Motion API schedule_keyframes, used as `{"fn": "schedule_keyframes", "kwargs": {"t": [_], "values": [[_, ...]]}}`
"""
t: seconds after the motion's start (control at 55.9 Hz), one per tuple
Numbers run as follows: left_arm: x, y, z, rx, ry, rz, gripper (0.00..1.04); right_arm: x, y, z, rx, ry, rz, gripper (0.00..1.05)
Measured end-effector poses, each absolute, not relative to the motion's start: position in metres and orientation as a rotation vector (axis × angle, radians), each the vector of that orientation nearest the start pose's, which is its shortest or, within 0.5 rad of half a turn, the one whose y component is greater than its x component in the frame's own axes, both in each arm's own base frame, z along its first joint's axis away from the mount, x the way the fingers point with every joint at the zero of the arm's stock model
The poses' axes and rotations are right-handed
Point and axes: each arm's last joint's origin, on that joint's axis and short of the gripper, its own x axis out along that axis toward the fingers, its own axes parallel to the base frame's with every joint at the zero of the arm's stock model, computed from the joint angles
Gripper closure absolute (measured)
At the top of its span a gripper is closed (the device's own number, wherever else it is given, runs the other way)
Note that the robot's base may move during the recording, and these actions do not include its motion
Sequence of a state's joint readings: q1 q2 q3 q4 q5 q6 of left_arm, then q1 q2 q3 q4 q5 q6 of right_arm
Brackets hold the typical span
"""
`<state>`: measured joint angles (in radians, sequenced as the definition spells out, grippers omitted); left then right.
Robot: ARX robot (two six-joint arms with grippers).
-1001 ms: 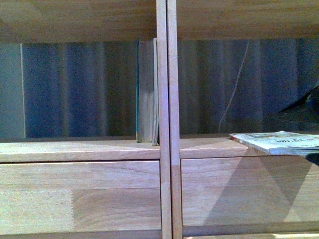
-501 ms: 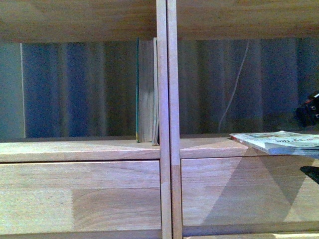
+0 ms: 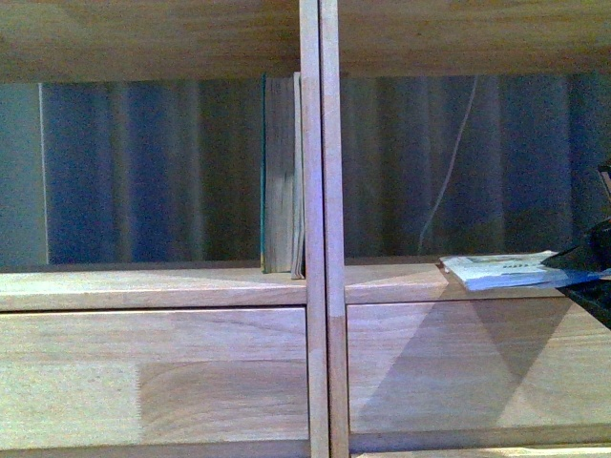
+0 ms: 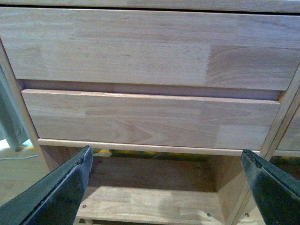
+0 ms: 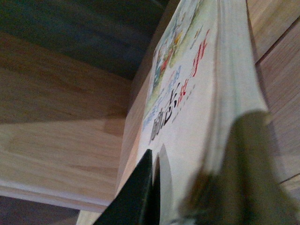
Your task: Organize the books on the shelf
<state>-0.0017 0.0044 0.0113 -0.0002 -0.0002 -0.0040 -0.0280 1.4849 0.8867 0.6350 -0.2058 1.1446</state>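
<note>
Right pincer returned, clamping flat white softcover lengthwise along shelf; left pincer agape.

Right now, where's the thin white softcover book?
Front view, far right: the thin white softcover book lies flat on the right-hand board of the light wooden shelf, its outer end gripped by the right tool.

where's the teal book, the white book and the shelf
teal book (image 3: 279, 172), front view, tan page edges facing the camera
white book (image 3: 496, 271), front view, top cover of the flat-lying book
shelf (image 3: 320, 191), front view, centre upright between the two columns
</note>
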Motion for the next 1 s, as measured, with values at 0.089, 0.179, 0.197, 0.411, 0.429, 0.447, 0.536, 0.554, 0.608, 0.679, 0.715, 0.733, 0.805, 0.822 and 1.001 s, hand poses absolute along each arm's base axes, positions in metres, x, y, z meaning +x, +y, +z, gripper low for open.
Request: {"fn": "schedule_keyframes", "kwargs": {"t": [0.089, 0.179, 0.197, 0.411, 0.429, 0.447, 0.536, 0.554, 0.608, 0.679, 0.715, 0.733, 0.805, 0.822, 1.001], "values": [[0.097, 0.0, 0.167, -0.004, -0.007, -0.002, 0.07, 0.328, -0.004, 0.282, 1.15, 0.054, 0.193, 0.97], [0.097, 0.0, 0.167, -0.004, -0.007, -0.002, 0.07, 0.325, -0.007, 0.28, 1.166, 0.051, 0.205, 0.97], [0.097, 0.0, 0.167, -0.003, -0.004, -0.01, 0.07, 0.324, -0.008, 0.28, 1.168, 0.05, 0.205, 0.97], [0.117, 0.021, 0.188, -0.136, 0.3, -0.473, 0.07, 0.302, -0.019, 0.29, 1.154, 0.004, 0.303, 0.97], [0.122, 0.025, 0.193, -0.143, 0.284, -0.485, 0.07, 0.299, -0.02, 0.292, 1.15, -0.005, 0.317, 0.97], [0.124, 0.028, 0.197, -0.148, 0.272, -0.505, 0.07, 0.297, -0.021, 0.293, 1.147, -0.011, 0.323, 0.97], [0.144, 0.046, 0.217, -0.143, 0.207, -0.508, 0.07, 0.279, -0.023, 0.307, 1.119, -0.066, 0.393, 0.97], [0.146, 0.049, 0.218, -0.144, 0.203, -0.503, 0.07, 0.277, -0.023, 0.309, 1.113, -0.071, 0.406, 0.97], [0.16, 0.059, 0.226, -0.146, 0.191, -0.483, 0.07, 0.265, -0.021, 0.318, 1.075, -0.093, 0.47, 0.97], [0.179, 0.069, 0.233, -0.171, 0.19, -0.481, 0.07, 0.252, -0.017, 0.327, 1.025, -0.109, 0.557, 0.97], [0.193, 0.074, 0.238, -0.211, 0.21, -0.497, 0.07, 0.244, -0.013, 0.332, 0.994, -0.115, 0.601, 0.97], [0.197, 0.076, 0.239, -0.221, 0.215, -0.499, 0.07, 0.242, -0.012, 0.333, 0.987, -0.119, 0.607, 0.97], [0.224, 0.084, 0.251, -0.258, 0.208, -0.498, 0.07, 0.232, -0.006, 0.339, 0.953, -0.131, 0.671, 0.97], [0.228, 0.085, 0.253, -0.259, 0.205, -0.502, 0.07, 0.231, -0.005, 0.339, 0.949, -0.133, 0.679, 0.97], [0.281, 0.076, 0.302, -0.404, 0.191, -0.683, 0.07, 0.217, 0.017, 0.343, 0.859, -0.174, 0.799, 0.97]]}}
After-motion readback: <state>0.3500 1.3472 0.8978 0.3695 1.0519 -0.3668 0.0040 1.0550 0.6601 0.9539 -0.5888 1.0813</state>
